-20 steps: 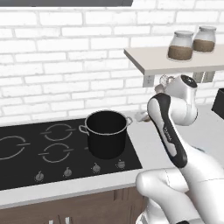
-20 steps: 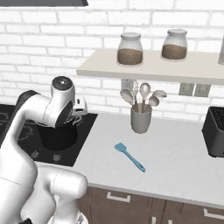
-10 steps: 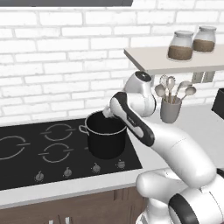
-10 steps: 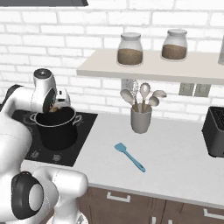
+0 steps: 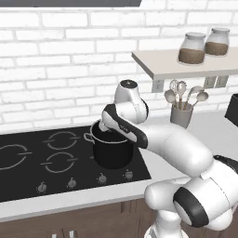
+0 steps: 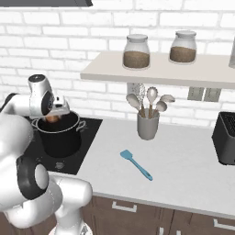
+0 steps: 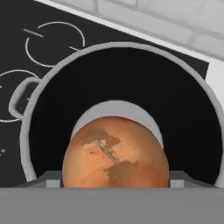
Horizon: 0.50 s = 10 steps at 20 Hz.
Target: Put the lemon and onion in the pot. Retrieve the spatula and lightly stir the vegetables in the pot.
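A: Left base view. The gripper [image 5: 108,126] sits over the mouth of the black pot [image 5: 111,149] on the cooktop [image 5: 28,162]; the arm hides the fingers, so their spread cannot be read here

B: Right base view?

A: The gripper [image 6: 55,114] hangs just above the pot [image 6: 59,137], with a brownish round thing, the onion [image 6: 53,118], tucked under it. The teal spatula [image 6: 136,164] lies flat on the counter [image 6: 193,174], well off to the hand's far side, near the utensil cup [image 6: 148,125]

B: Hand view?

A: The onion [image 7: 115,153] is directly ahead of the hand, clamped between jaws standing wide on its girth, with the pot [image 7: 113,48] interior straight beyond it. No lemon can be made out

B: Handling?

A: Judged: the onion is firm, round and smooth-skinned, liable to roll, so it wants gripping across its widest part. The spatula looks light and stiff; best pinched mid-handle, since it lies low against the counter
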### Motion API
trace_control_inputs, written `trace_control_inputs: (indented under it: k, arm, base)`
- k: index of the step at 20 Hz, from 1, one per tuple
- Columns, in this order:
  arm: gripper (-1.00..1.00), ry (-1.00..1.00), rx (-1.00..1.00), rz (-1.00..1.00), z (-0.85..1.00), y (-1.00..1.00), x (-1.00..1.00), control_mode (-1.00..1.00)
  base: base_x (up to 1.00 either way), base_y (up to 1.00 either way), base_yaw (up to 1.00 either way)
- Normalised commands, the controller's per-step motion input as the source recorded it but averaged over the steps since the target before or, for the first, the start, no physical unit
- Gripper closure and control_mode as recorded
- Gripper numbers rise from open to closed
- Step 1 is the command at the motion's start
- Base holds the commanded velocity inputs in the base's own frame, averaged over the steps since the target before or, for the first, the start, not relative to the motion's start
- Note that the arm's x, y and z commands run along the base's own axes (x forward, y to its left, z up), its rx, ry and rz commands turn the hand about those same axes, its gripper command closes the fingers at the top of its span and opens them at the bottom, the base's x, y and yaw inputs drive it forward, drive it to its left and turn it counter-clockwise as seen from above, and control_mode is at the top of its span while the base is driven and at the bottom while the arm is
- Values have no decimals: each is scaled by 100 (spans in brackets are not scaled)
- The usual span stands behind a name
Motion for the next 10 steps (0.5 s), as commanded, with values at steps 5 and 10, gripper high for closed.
trace_control_inputs:
  k: [5, 10]
  arm:
    - [100, 6, -3, 0, -44, 0, 17, -100]
    - [100, 6, 0, 0, -25, 0, 4, -100]
  base:
    - [0, 0, 0]
    - [0, 0, 0]
